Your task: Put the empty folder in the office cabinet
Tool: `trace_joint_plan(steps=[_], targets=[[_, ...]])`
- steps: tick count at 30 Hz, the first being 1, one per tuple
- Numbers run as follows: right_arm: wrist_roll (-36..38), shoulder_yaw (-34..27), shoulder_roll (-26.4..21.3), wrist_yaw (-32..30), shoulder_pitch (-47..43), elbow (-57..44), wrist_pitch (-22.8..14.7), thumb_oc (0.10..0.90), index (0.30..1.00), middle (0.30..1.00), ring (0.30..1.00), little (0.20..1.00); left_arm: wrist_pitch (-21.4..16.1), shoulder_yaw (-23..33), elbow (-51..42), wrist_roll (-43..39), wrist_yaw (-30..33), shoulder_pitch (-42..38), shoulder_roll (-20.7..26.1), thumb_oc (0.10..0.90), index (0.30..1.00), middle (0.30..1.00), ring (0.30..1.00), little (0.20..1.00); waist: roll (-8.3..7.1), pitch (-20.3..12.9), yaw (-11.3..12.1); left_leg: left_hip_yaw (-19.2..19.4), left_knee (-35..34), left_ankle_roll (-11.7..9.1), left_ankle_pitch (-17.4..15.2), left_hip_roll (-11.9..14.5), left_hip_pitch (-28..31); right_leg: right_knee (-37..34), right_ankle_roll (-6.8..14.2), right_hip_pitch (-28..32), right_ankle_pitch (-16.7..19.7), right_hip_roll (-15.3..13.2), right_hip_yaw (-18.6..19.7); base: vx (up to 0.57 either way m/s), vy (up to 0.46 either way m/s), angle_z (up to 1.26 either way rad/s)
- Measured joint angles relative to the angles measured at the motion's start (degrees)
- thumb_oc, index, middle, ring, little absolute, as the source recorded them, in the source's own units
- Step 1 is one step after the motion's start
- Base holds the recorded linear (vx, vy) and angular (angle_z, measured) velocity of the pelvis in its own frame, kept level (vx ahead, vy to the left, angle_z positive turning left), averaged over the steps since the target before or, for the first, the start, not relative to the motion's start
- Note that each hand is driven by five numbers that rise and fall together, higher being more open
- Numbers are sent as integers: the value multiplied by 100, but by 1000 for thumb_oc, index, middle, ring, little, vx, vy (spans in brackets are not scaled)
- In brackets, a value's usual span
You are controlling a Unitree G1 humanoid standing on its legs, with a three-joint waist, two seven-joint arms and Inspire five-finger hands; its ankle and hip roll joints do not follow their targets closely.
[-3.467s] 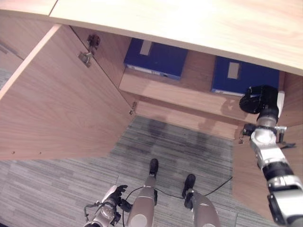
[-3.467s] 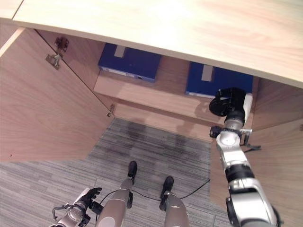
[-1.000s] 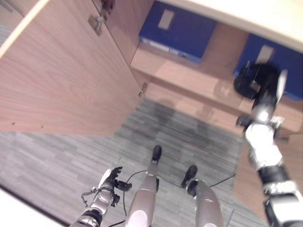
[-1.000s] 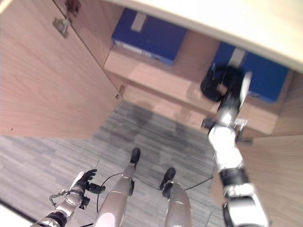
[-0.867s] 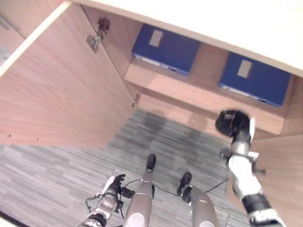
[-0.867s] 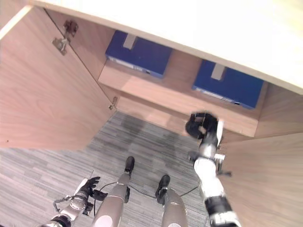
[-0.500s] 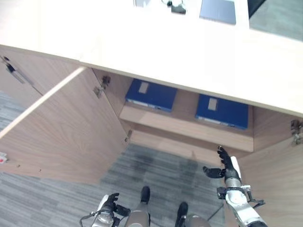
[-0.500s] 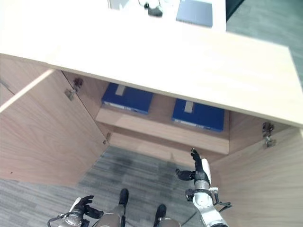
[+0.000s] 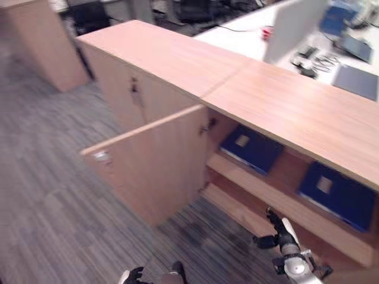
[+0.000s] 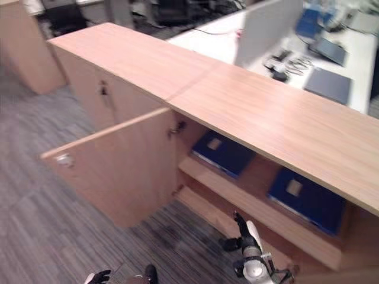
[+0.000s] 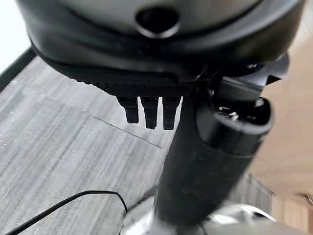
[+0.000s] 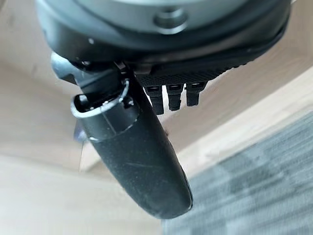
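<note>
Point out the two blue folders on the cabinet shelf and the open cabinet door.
left blue folder [image 9: 251,149], left eye view, on its cover.
right blue folder [image 9: 337,195], left eye view, on its cover.
open cabinet door [image 10: 118,171], right eye view, on its inner panel.

Low office cabinet [image 9: 249,89] across the middle, left door [image 9: 148,165] swung wide open toward the carpet floor [image 9: 47,195]. Inside, on the shelf [image 9: 278,204], two folders lying flat and well apart: one folder [image 9: 251,148] at the left just behind the open door's hinge side, the other folder [image 9: 337,192] at the right. Right hand [image 9: 277,228] low in front of the shelf edge, between the two folders, fingers spread. Behind the cabinet, a desk [image 10: 331,53] with a laptop [image 10: 328,83] on it.
</note>
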Motion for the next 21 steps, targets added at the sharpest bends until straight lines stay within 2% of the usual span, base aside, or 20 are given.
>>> trace_joint_plan(steps=[1, 2, 3, 4, 5, 7, 8, 10, 11, 12, 13, 14, 16, 18, 21], targets=[[87, -97, 112, 0, 26, 53, 90, 800, 900, 900, 900, 900, 26, -33, 66, 33, -16, -87, -6, 800, 900, 900, 900, 900, 8, 17, -26, -123, 42, 150, 65, -88, -15, 606, 8, -176, -20, -228, -12, -54, 212, 68], [99, -83, 135, 8, 15, 80, 108, 800, 900, 900, 900, 900, 29, -46, 56, 41, -20, -144, -11, 800, 900, 900, 900, 900, 28, 29, -23, -173, 10, 211, -73, -143, 25, 1041, 16, -332, -10, -397, -9, -5, 213, 56], [100, -22, 197, 18, -46, 176, 105, 800, 900, 900, 900, 900, 82, 8, 95, 41, -25, -157, -33, 800, 900, 900, 900, 900, 39, 35, 22, -212, 71, 293, -178, -192, 87, 1642, 140, -519, 148, -646, 168, -14, 118, 17], [100, -3, 241, 29, -73, 204, 104, 800, 900, 900, 900, 900, 103, 27, 133, 43, -28, -163, -33, 800, 900, 900, 900, 900, 40, 40, 40, -204, 61, 371, -171, -239, 158, 1873, 220, -568, 252, -755, 265, 64, 93, 19], [100, -4, 308, 53, -78, 224, 102, 800, 900, 900, 900, 900, 113, -38, 221, 71, -23, -217, -29, 800, 900, 900, 900, 900, 166, 130, 14, -295, -47, 430, -142, -318, 355, 2441, 500, -750, 339, -948, 499, 9, 0, 28], [100, 13, 325, 97, -90, 217, 102, 800, 900, 900, 900, 900, 84, -32, 205, 113, 28, -258, -13, 800, 900, 900, 900, 900, 241, 165, 47, -365, -181, 410, -141, -339, 424, 2420, 686, -1002, 59, -872, 749, 30, -74, 26], [105, -1, 343, 100, -96, 202, 96, 800, 900, 900, 900, 900, 70, -33, 197, 144, 32, -336, 17, 800, 900, 900, 900, 900, 273, 184, 70, -471, -276, 349, -29, -355, 433, 2187, 697, -1262, -47, -539, 1197, 45, -111, 31], [120, -14, 342, 97, -14, 201, 94, 800, 900, 900, 900, 900, 66, -82, 197, 145, 51, -435, 42, 800, 900, 900, 900, 900, 300, 188, -75, -782, -452, 300, 75, -390, 417, 1247, 607, -1199, -287, -6, 1761, 53, -120, 86], [156, -11, 332, 97, 53, 219, 103, 800, 900, 900, 900, 900, 54, -90, 191, 149, 53, -479, 50, 800, 900, 900, 900, 900, 252, 187, -132, -926, -476, 255, 133, -493, 378, 601, 536, -1140, -340, 124, 1883, 66, -106, 97], [155, -11, 332, 98, 71, 219, 112, 800, 900, 900, 900, 900, 47, -92, 192, 158, 50, -471, 52, 800, 900, 900, 900, 900, 199, 182, -98, -948, -533, 230, 151, -573, 366, 304, 520, -1128, -339, 159, 2004, 120, -113, 85], [153, -11, 334, 94, 106, 221, 108, 800, 900, 900, 900, 900, 49, -92, 196, 214, 62, -447, 38, 800, 900, 900, 900, 900, 67, 121, -79, -953, -569, 232, 149, -683, 385, -86, 446, -1067, -297, 176, 2093, 65, -58, 52], [155, -18, 319, 99, 115, 229, 108, 800, 900, 900, 900, 900, 52, -78, 166, 255, 52, -403, 27, 800, 900, 900, 900, 900, 72, 133, -48, -952, -562, 229, 153, -729, 375, -242, 349, -1004, -131, 194, 2161, 75, -83, 66], [156, -71, 241, 113, 143, 231, 108, 800, 900, 900, 900, 900, -27, -22, -389, 241, -80, -9, 91, 800, 900, 900, 900, 900, 148, 106, -26, -1040, -598, 224, 156, -745, 422, -467, 363, -828, 204, 233, 2127, 24, -53, 45], [154, -276, 199, 109, 149, 222, 107, 800, 900, 900, 900, 900, -30, -27, -879, 47, -87, 336, 137, 800, 900, 900, 900, 900, 287, 69, -6, -1125, -633, 162, 198, -704, 427, -591, 323, -732, 286, 314, 2076, 22, -62, 26], [151, -381, 109, 110, 213, 217, 108, 800, 900, 900, 900, 900, -20, -5, -1380, -256, -99, 576, 134, 800, 900, 900, 900, 900, 387, -2, 19, -1229, -695, 65, 268, -632, 461, -805, 240, -569, 342, 423, 1903, 15, -59, 22]])
